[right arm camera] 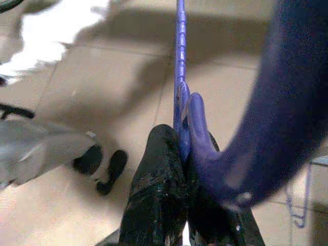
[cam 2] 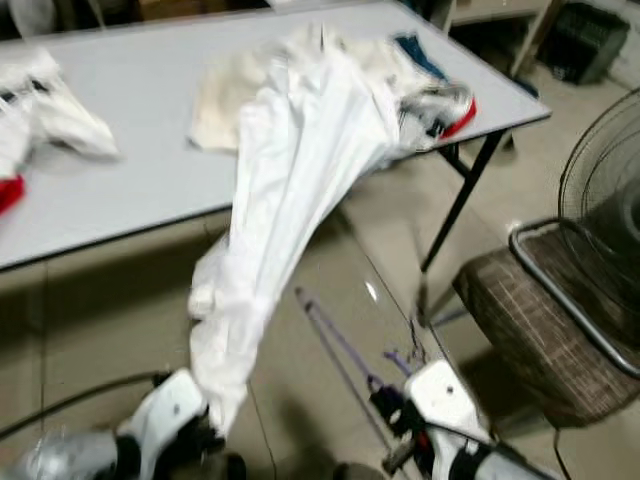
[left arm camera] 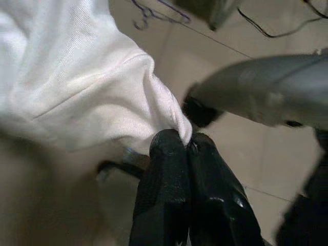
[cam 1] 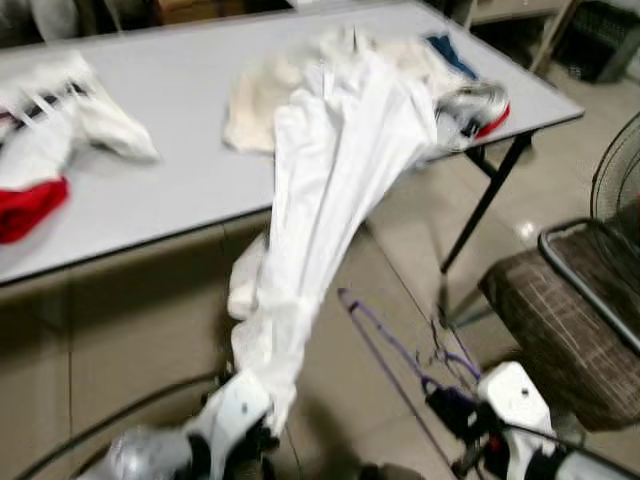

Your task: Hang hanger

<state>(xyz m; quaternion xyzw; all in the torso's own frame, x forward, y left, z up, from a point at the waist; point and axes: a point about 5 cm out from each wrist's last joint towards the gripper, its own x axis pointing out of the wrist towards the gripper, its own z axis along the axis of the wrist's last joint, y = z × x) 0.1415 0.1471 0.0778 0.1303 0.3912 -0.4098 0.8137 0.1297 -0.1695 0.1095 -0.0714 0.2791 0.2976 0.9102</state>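
A white shirt (cam 1: 335, 170) stretches from the grey table (cam 1: 180, 110) down toward me. My left gripper (left arm camera: 185, 146) is shut on the shirt's lower edge, low at the left (cam 1: 262, 432). A thin purple hanger (cam 1: 385, 335) slants over the floor at the lower right. My right gripper (right arm camera: 180, 138) is shut on the purple hanger (right arm camera: 180, 66), its fingers pinching the bar near the hook (right arm camera: 202, 133). The right gripper (cam 1: 460, 415) sits low, to the right of the shirt.
More clothes lie on the table: a cream piece (cam 1: 255, 100), a white and red pile (cam 1: 40, 150) at the left, and a mixed heap (cam 1: 470, 100) near the right corner. A brown chair (cam 1: 565, 320) and a fan (cam 1: 620, 170) stand at the right. Black table legs (cam 1: 480, 215) stand ahead.
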